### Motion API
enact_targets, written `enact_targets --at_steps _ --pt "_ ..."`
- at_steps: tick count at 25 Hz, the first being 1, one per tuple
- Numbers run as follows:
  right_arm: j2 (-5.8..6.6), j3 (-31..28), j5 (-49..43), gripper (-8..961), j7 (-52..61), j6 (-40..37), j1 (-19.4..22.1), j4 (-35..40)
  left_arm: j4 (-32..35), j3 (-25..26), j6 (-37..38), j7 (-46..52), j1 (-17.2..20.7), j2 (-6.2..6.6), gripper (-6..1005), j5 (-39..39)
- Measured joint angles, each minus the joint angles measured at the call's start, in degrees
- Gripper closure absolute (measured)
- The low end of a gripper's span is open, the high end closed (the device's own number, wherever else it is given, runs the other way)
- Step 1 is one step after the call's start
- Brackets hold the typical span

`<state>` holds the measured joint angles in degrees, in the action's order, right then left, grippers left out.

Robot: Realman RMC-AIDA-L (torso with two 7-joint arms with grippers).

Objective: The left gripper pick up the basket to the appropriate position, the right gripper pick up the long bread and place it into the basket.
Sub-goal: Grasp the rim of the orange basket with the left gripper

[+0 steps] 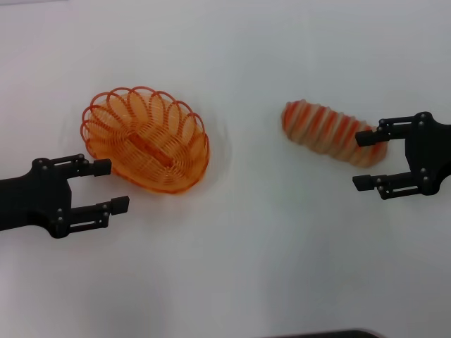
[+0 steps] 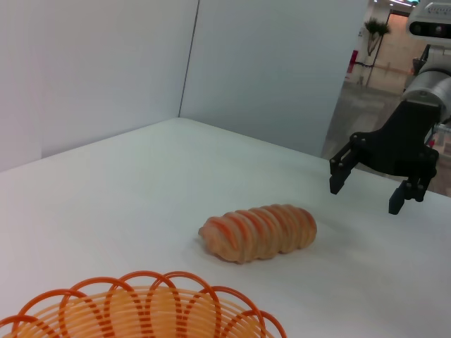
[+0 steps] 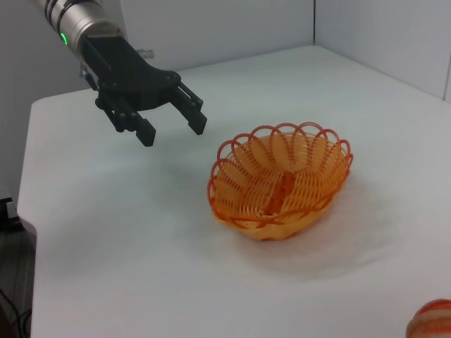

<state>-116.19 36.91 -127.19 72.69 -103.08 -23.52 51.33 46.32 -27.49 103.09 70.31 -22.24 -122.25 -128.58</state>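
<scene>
While nothing is gripped yet, both arms sit poised over the white counter [image 1: 232, 267]. The left pincer [image 1: 111, 186] hangs wide apart just beside the near end of the basket [image 1: 148, 141], which lies empty on the counter's left side, looking tipped toward that pincer. Over on the right, the right pincer [image 1: 368, 159] is spread wide too, its upper finger right at the end of the long bread [image 1: 328, 131], which lies slantwise, well apart from the basket. The risk: that wire rim is springy and see-through, so a shallow bite could slip off or tilt the basket; and grabbing the loaf by its tip could let it swing.
</scene>
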Motion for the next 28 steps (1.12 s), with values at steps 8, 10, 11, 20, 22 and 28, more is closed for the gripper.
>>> enact_targets --at_steps 8,10,11,20,22,28 --pt "0.0 0.0 0.0 174 0.3 -0.1 -0.1 0.0 0.0 0.0 0.0 0.0 0.0 0.0 291 0.0" --pt "-0.01 0.0 0.0 174 0.7 -0.1 -0.2 0.0 0.0 0.0 0.0 0.0 0.0 0.0 294 0.0" --pt "-0.01 0.0 0.0 174 0.7 -0.1 -0.2 0.0 0.0 0.0 0.0 0.0 0.0 0.0 296 0.0" --pt "0.1 -0.5 0.2 174 1.2 -0.1 -0.5 0.0 -0.1 5.6 -0.2 1.7 -0.7 -0.76 310 0.1" --pt "0.17 -0.5 0.2 174 1.3 -0.1 -0.5 0.0 0.0 7.2 -0.5 3.7 -1.2 -0.88 313 0.1" --pt "0.26 -0.7 0.3 174 1.5 -0.1 -0.6 0.0 0.0 8.6 -3.9 12.7 -3.0 -0.97 322 0.2"
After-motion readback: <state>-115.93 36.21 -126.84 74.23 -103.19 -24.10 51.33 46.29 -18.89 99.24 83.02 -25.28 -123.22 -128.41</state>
